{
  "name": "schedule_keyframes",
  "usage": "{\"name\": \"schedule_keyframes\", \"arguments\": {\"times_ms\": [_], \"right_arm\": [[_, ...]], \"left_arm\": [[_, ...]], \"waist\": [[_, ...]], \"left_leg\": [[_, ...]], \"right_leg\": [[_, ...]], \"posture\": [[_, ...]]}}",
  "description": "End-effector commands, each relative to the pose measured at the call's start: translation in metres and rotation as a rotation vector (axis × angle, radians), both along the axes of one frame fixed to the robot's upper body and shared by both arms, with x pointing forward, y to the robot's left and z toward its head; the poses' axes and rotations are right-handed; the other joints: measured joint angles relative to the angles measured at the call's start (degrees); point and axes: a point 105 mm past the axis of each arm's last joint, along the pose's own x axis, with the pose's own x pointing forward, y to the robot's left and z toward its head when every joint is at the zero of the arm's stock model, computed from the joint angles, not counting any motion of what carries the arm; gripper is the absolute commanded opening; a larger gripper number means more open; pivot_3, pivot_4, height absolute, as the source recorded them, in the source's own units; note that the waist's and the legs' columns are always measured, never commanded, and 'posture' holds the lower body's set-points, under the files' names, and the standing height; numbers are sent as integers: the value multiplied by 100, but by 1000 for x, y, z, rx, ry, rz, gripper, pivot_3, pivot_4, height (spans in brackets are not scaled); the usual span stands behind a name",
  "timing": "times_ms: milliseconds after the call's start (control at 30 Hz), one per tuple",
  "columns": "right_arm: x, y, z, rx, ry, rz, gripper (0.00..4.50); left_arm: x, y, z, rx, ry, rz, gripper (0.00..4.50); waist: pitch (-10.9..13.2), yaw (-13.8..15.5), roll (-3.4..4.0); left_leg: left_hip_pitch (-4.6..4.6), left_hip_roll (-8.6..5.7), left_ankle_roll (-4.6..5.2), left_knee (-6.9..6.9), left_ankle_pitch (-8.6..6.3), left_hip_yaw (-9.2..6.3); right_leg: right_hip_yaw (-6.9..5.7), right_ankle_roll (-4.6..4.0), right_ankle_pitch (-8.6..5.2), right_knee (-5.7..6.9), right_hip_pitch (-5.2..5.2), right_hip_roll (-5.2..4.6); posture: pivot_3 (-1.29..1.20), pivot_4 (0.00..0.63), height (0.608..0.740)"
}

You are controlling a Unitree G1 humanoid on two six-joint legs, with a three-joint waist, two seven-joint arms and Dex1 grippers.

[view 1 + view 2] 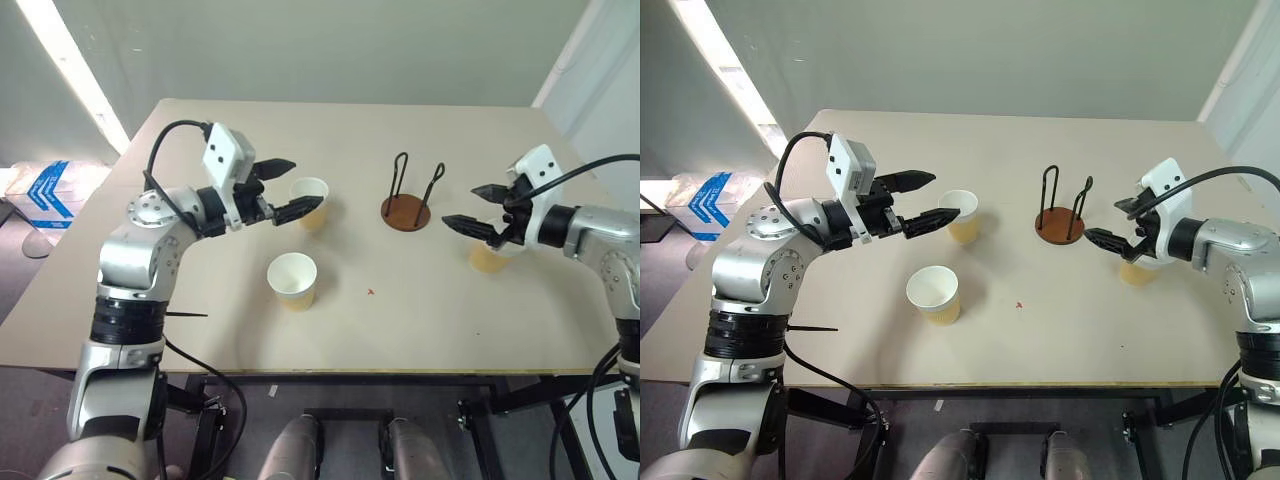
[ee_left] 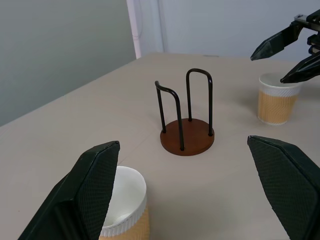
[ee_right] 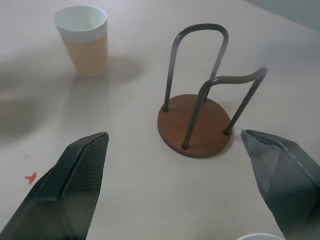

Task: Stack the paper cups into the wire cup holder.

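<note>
Left gripper (image 1: 283, 187) hangs spread wide, holding nothing, one paper cup (image 1: 311, 201) right at its fingertips and a second cup (image 1: 292, 279) below it, nearer the robot. Right gripper (image 1: 468, 207) gapes empty too, a third cup (image 1: 489, 257) just beneath. Between both tools stands the wire cup holder (image 1: 406, 204), unloaded.

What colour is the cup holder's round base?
Reddish-brown, on the wire cup holder; right wrist view shows it best.

Beige table (image 1: 420, 330) — three paper cups (image 1: 292, 279), wire cup holder (image 1: 406, 211), perhaps a red speck (image 1: 372, 292)
</note>
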Motion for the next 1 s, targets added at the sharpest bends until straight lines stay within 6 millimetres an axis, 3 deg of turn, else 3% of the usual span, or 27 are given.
{"name": "schedule_keyframes", "arguments": {"times_ms": [33, 533, 1000], "right_arm": [[-2, -2, 22, 52, -86, -39, 4500], [-1, -4, 19, 45, -67, -83, 4500], [14, 14, 3, 88, 2, -48, 4500]], "left_arm": [[-5, 1, 15, -26, -65, 1, 4475], [0, -8, 11, -40, -37, -37, 4475], [-2, -8, 14, -12, -30, -87, 4475]], "waist": [[0, -1, 0], [0, 0, 0], [0, -3, 0]], "left_leg": [[0, 1, 0, 0, 0, 0], [1, 0, 0, 2, 0, 1], [1, 0, 4, 2, 1, 1]], "right_leg": [[0, 0, 0, 0, 0, 0], [0, 1, 2, 2, 0, 0], [1, 5, 8, 1, -1, 0]], "posture": [[0, 150, 740], [0, 150, 740], [0, 150, 740]]}}
